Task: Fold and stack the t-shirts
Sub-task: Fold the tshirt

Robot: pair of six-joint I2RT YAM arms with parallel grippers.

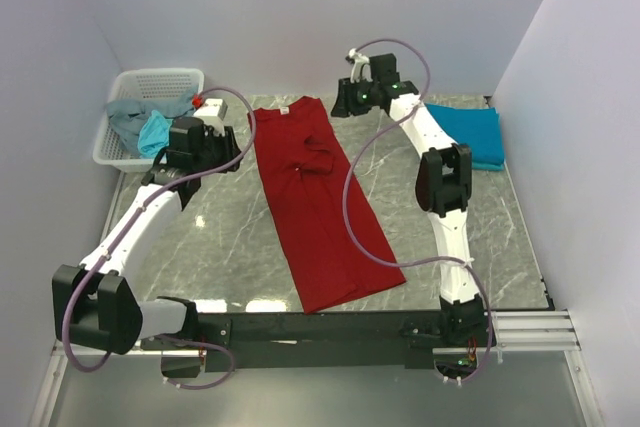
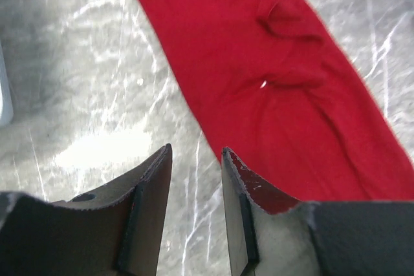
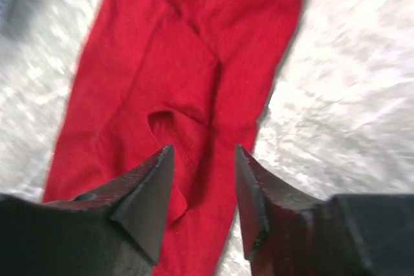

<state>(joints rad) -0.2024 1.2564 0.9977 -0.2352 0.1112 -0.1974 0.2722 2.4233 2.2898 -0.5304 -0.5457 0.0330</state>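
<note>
The red t-shirt (image 1: 320,202) is laid on the desk (image 1: 230,247) as a long strip. It is seen ahead and right of the parted, empty left fingers (image 2: 152,205), and running lengthwise beneath the parted, empty right fingers (image 3: 145,208), judged nearer.

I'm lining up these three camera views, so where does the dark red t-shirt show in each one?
Top external: the dark red t-shirt lies as a long slanted strip through the centre.
Left wrist: it fills the upper right.
Right wrist: it fills the centre and left.
Shared landmark: the grey marbled tabletop beside the shirt.
</note>
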